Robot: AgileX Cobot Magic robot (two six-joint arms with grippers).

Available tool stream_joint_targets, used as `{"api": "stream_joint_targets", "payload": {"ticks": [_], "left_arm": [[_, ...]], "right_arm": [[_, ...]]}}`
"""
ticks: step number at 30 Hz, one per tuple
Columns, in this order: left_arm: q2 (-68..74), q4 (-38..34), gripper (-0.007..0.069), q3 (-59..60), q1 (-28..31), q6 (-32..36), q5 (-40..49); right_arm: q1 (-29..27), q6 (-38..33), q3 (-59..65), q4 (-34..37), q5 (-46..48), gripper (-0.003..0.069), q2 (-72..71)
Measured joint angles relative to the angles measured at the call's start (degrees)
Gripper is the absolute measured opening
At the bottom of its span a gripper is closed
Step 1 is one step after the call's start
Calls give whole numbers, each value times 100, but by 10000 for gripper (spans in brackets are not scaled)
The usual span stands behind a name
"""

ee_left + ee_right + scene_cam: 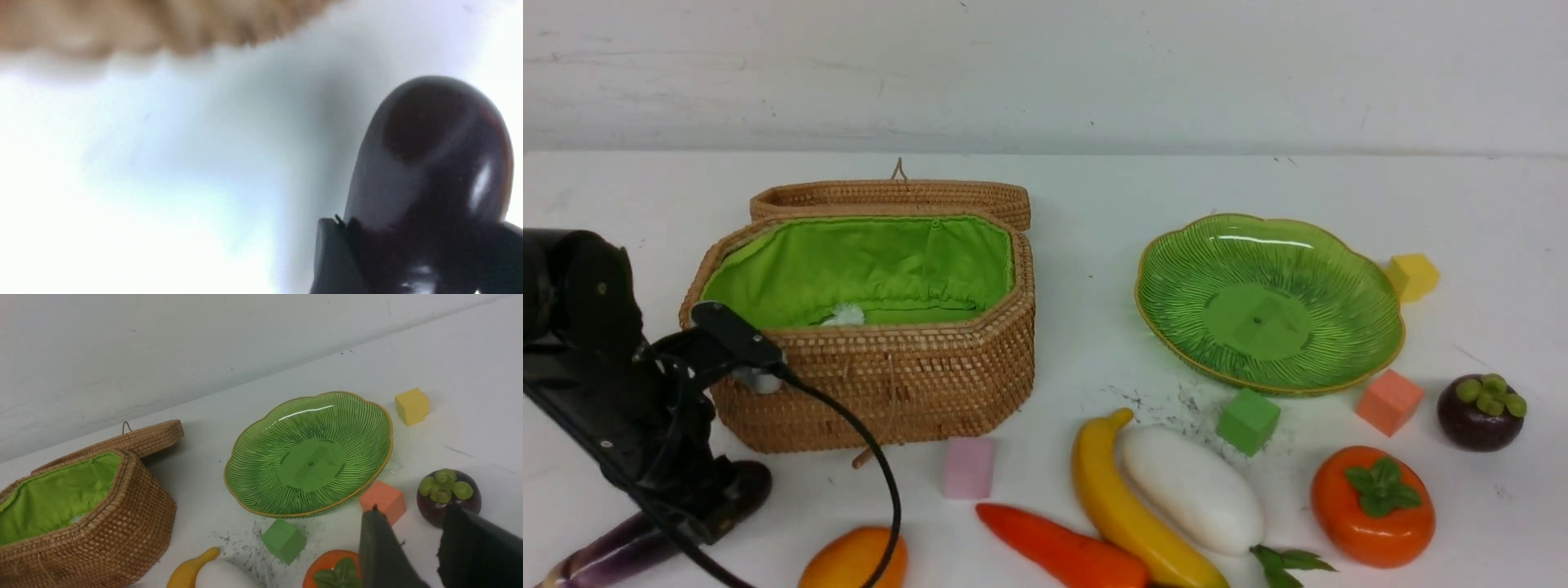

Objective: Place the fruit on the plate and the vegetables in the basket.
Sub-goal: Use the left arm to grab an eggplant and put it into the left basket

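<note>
My left gripper (715, 502) is low at the front left, shut around the dark purple eggplant (613, 551), which is being lifted off the table in front of the basket (890, 384). In the left wrist view the eggplant (429, 163) fills the gap between the fingers (331, 261). The basket stands open with its green lining showing. The green plate (1270, 302) holds nothing. Mango (854, 559), carrot (1066, 551), banana (1127, 506), radish (1192, 490), persimmon (1372, 506) and mangosteen (1480, 412) lie along the front. My right gripper (412, 510) is open and empty, high above the table, well away from the mangosteen (447, 496).
Foam cubes lie about: pink (969, 467) before the basket, green (1247, 420) and orange (1388, 402) at the plate's front rim, yellow (1413, 276) at its right. The basket lid (890, 196) lies back behind it. A small white tuft (847, 314) sits inside the basket.
</note>
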Motion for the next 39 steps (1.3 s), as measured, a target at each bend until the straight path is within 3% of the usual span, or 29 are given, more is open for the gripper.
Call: {"api": "stream_joint_targets", "payload": {"ticks": [8, 12, 15, 18, 21, 25, 29, 34, 39], "left_arm": [[-1853, 138, 402, 2, 0, 18, 707], [-2584, -62, 402, 2, 0, -25, -40], [-2680, -778, 402, -7, 0, -66, -981], [-2317, -1732, 402, -338, 0, 208, -1446], [-1653, -2169, 402, -978, 0, 565, -1053], [-622, -2225, 402, -2239, 0, 730, -389], [14, -2377, 402, -3006, -53, 746, -522], [533, -2188, 402, -3141, -337, 702, -1026], [806, -1638, 402, -2963, -480, 223, -1056]], "right_arm": [[0, 0, 0, -6, 0, 244, 0], [0, 0, 0, -6, 0, 244, 0], [0, 0, 0, -6, 0, 244, 0], [0, 0, 0, -6, -18, 244, 0], [0, 0, 0, -6, -24, 244, 0], [0, 0, 0, -6, -24, 244, 0], [0, 0, 0, -6, -24, 244, 0], [0, 0, 0, -6, -24, 244, 0], [0, 0, 0, -6, 0, 244, 0]]}}
